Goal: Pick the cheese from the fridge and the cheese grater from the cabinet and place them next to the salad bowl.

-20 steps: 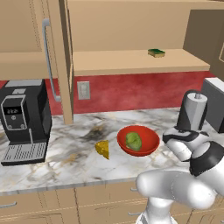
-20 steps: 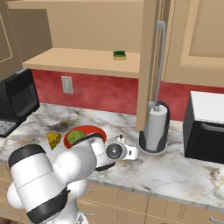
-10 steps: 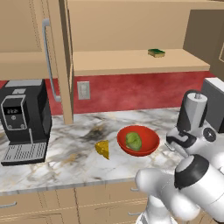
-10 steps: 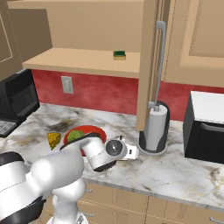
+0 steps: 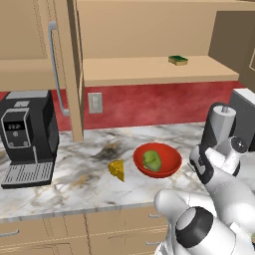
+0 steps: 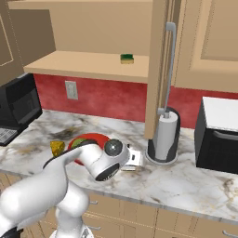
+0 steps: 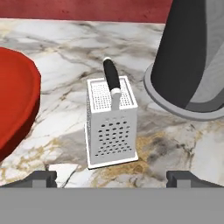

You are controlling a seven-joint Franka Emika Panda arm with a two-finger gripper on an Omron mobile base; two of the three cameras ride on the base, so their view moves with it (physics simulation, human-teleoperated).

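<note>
Silver grater down beside bowl, hand clear

Silvery cheese grater (image 7: pixel 112 127) upright on marble surface (image 7: pixel 65 52), dark handle on top, standing between red salad bowl (image 7: pixel 17 105) at left and grey paper-towel holder (image 7: pixel 192 61) at right. Not touching either, near both. Hand (image 7: pixel 112 177) spread wide, fingertips (image 7: pixel 43 177) either side of grater base and nearer than it, pinching nothing. Judged as the release and retreat stage of placing the grater.

Cheese (image 5: pixel 117 169) sitting on surface just left of salad bowl (image 5: pixel 157 160), green lump inside bowl. Both task items look placed next to bowl. Cabinet (image 6: pixel 158 69) door open behind paper-towel holder (image 6: pixel 163 137); green-and-yellow sponge (image 6: pixel 127 58) alone on shelf.

To do well: pull hand (image 6: pixel 132 159) straight back along its own axis, jaws kept wide, no sideways swing. Risks: clipping grater and tipping it, brushing bowl rim at left, knocking paper-towel holder at right. Lift only once fingertips well clear of grater. Mind open cabinet door above when raising arm.
</note>
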